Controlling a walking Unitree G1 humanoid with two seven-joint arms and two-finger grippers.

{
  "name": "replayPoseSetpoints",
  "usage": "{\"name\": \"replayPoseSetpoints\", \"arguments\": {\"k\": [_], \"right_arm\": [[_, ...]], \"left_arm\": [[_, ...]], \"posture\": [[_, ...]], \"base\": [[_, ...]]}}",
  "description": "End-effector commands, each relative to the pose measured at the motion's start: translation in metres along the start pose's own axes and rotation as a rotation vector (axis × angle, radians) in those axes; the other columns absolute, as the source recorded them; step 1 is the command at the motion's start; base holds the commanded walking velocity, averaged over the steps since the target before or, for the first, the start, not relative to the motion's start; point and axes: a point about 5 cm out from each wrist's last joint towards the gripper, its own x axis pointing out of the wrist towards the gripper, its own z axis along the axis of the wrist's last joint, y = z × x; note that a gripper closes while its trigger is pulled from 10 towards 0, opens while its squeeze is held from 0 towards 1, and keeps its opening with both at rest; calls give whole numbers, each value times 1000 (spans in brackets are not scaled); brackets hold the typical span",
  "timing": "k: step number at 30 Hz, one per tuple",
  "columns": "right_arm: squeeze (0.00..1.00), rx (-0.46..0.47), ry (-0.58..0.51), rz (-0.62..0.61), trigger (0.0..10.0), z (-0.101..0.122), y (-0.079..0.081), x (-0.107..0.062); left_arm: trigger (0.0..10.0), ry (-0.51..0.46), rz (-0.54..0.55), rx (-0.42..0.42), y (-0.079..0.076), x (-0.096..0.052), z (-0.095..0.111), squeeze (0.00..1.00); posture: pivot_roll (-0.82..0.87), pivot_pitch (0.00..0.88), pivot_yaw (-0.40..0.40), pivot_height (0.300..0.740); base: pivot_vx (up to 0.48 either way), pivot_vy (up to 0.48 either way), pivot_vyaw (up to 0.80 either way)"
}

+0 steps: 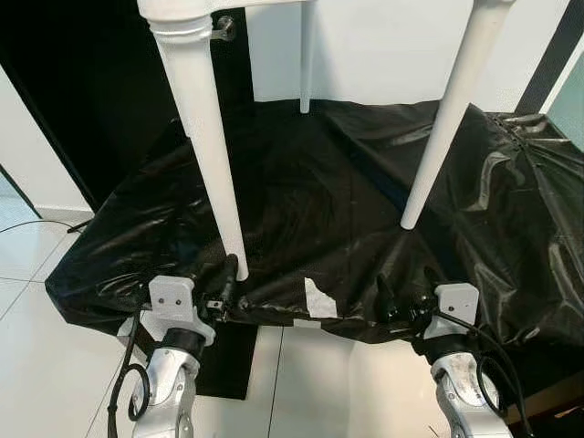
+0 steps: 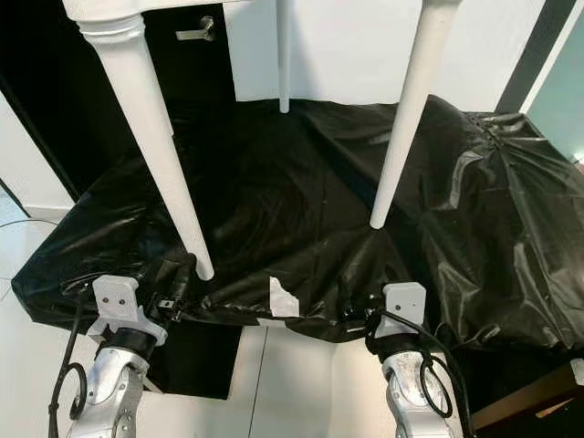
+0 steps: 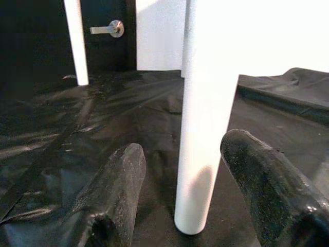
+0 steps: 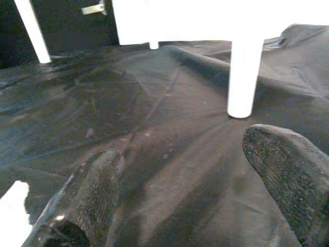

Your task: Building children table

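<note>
Tapered white legs [image 1: 208,137] on crinkled black sheet [image 1: 310,210]

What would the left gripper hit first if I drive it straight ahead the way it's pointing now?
Most likely the near white table leg. It stands on the black plastic sheet directly ahead of the open left gripper, in line with the gap between its fingers. Exact depth is hard to judge.
</note>
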Motion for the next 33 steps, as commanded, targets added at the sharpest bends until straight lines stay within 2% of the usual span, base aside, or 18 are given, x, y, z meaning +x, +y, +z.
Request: {"name": "replayPoseSetpoints", "arguments": {"k": [1, 2, 3, 5, 6, 7, 11, 13, 14, 18, 24, 26, 28, 29, 31, 33], "right_arm": [[0, 7, 6, 75, 10000, -1, 7, -3], [0, 15, 11, 136, 10000, 0, 11, -4], [0, 15, 11, 136, 10000, 0, 11, -4], [0, 26, 32, 322, 10000, 1, 20, -8], [0, 26, 32, 322, 10000, 1, 20, -8], [0, 27, 64, 477, 10000, 0, 24, -13], [0, 15, 72, 532, 10000, 0, 25, -15], [0, 17, 108, 611, 10000, -1, 22, -18], [0, 17, 108, 611, 10000, -1, 22, -18], [0, 55, 187, 793, 10000, -2, 22, -24], [0, 86, 259, 963, 10000, -5, 24, -32], [0, 162, 380, 1071, 10000, -17, 21, -41], [0, 160, 449, 1077, 10000, -32, 16, -45], [0, 191, 492, 1044, 10000, -43, 12, -45], [0, 272, 588, 904, 10000, -73, 6, -45], [0, 297, 631, 829, 10000, -87, 4, -46]], "left_arm": [[10000, 19, -97, -21, -5, -4, -5, 0], [10000, 32, -148, -13, -7, -8, -7, 0], [10000, 32, -148, -13, -7, -8, -7, 0], [10000, 82, -307, 5, -11, -23, -13, 0], [10000, 82, -307, 5, -11, -23, -13, 0], [10000, 128, -416, 9, -10, -35, -16, 0], [10000, 139, -448, 12, -8, -38, -16, 0], [10000, 180, -518, 12, -3, -45, -16, 0], [10000, 180, -518, 12, -3, -45, -16, 0], [10000, 299, -681, 26, -1, -63, -20, 0], [10000, 400, -761, 57, 5, -74, -32, 0], [10000, 508, -768, 103, 13, -78, -52, 0], [10000, 564, -766, 139, 15, -82, -64, 0], [10000, 624, -732, 156, 19, -83, -75, 0], [10000, 719, -667, 156, 21, -84, -100, 0], [10000, 763, -591, 178, 24, -82, -115, 0]], "posture": [[85, 0, 18, 740], [85, 0, 20, 740], [85, 0, 20, 740], [89, 0, 23, 740], [89, 0, 23, 740], [95, 0, 19, 740], [96, 0, 18, 740], [102, 0, 12, 740], [102, 0, 12, 740], [104, 0, 13, 740], [103, 0, 14, 740], [105, 0, 15, 740], [107, 0, 14, 740], [105, 0, 12, 740], [106, 0, 13, 740], [106, 0, 14, 740]], "base": [[0, 0, 0], [0, 0, 0], [0, 0, 0], [0, 0, 0], [0, 0, 0], [0, 0, 0], [0, 0, 0], [0, 0, 0], [0, 0, 0], [0, 0, 0], [0, 0, 0], [0, 0, 0], [0, 0, 0], [0, 0, 0], [0, 0, 0], [0, 0, 0]]}}
